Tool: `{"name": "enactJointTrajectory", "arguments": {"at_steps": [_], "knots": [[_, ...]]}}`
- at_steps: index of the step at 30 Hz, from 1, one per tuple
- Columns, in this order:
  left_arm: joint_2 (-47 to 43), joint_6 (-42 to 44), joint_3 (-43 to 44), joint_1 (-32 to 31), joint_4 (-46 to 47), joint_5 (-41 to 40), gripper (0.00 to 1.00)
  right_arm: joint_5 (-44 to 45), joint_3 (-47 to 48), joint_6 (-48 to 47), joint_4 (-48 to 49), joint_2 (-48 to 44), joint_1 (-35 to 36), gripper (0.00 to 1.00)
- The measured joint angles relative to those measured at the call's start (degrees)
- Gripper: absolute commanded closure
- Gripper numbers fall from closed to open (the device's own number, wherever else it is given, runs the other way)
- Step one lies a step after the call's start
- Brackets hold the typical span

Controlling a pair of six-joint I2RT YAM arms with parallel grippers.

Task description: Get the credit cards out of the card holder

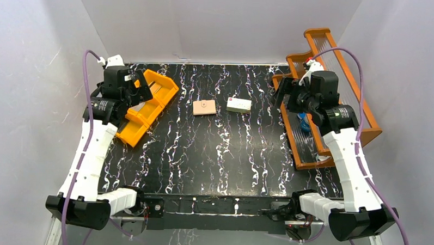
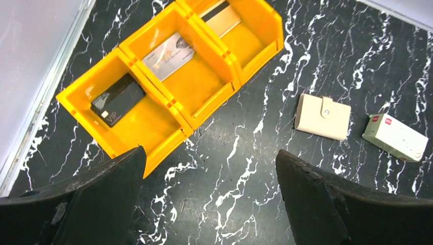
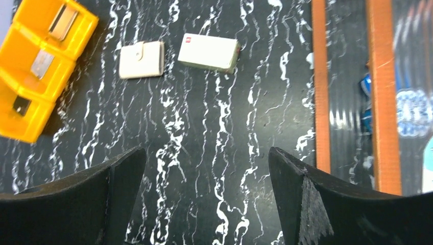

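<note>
Hovering wide open & empty w/ L gripper (image 2: 212, 158) & R gripper (image 3: 204, 153), facing closed card holder (image 1: 204, 107) mid-table btwn both, long axis L-R, approx equally near each, w/ credit cards (image 2: 167, 56) one per compartment in orange bin (image 2: 214, 104) by L.

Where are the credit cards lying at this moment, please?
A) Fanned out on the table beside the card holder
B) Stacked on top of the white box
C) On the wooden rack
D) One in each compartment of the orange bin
D: the left wrist view shows a black card, a silver card and a third card, each in its own compartment of the orange bin.
</note>
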Motion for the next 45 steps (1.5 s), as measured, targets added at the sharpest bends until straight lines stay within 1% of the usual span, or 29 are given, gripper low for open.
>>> {"name": "enactJointTrajectory", "arguments": {"at_steps": [7,12,15,18,21,26,29,34,37,42,45], "knots": [[-0.2,-2.5,-3.6,2.2,-1.7,4.3,0.02,-12.5,-2.8,-0.1,-2.3,-1.9,-3.0,0.02],[-0.3,-7.2,-5.9,3.0,-3.4,8.5,0.02,-20.5,-2.9,-0.3,-3.8,-1.7,-3.9,0.04],[-0.3,-9.3,-7.6,3.3,-3.7,11.9,0.02,-23.7,-2.9,-0.8,-4.7,-1.2,-3.8,0.05],[-0.3,-10.8,-9.5,3.5,-3.6,15.8,0.02,-24.7,-2.9,-1.4,-5.4,0.2,-2.4,0.07],[-0.3,-11.7,-11.7,3.5,-3.6,18.9,0.02,-22.8,-2.4,-1.5,-6.1,3.1,1.5,0.07],[-1.4,-12.5,-14.6,3.5,-3.4,21.8,0.02,-14.1,1.5,-1.1,-8.4,11.9,12.7,0.1],[-3.7,-12.4,-15.5,3.5,-3.1,21.7,0.02,-8.6,4.3,0.0,-8.9,16.7,16.7,0.12],[-9.7,-11.4,-17.1,3.6,-2.0,18.4,0.02,0.0,9.0,2.0,-8.7,23.9,19.9,0.14],[-13.3,-10.8,-18.9,3.7,-1.0,15.7,0.02,2.9,12.2,2.8,-8.2,28.8,21.0,0.14],[-16.6,-9.3,-22.7,3.8,1.5,14.3,0.02,4.3,20.0,3.0,-6.6,39.1,22.8,0.15],[-16.9,-7.8,-24.5,3.8,2.3,14.3,0.02,4.5,24.9,3.0,-6.2,45.7,23.8,0.18]]}}
